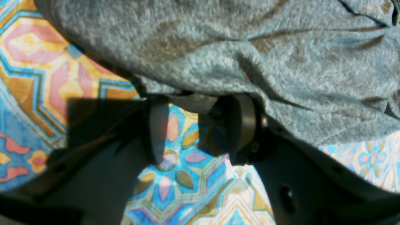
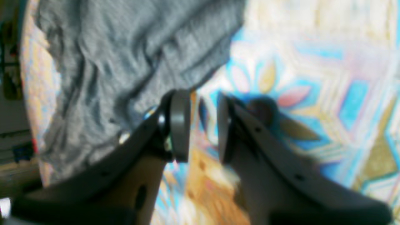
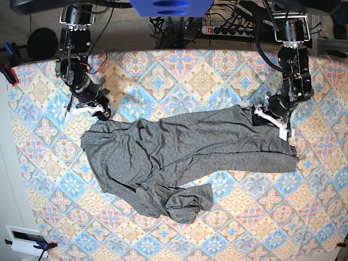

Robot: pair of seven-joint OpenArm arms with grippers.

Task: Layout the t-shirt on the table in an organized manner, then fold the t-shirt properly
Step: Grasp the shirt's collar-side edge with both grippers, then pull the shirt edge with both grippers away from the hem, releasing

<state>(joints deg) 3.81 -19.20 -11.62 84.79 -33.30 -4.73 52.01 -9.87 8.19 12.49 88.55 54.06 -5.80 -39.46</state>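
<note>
Both sets of jaws parted at the shirt's edges

My left gripper (image 1: 200, 132) gapes wide, my right gripper (image 2: 203, 125) narrowly; neither holds the heather dark-grey long-sleeved knit t-shirt (image 3: 179, 155), rumpled across the blue, pink and cream diamond-tiled table (image 3: 228, 70). I read no writing.

We count one t-shirt (image 3: 185, 157), the only garment here, spread on one tabletop (image 3: 228, 70). We count two arms, one at each far corner, so two grippers: the left gripper (image 3: 270, 118) and the right gripper (image 3: 87, 111).
</note>
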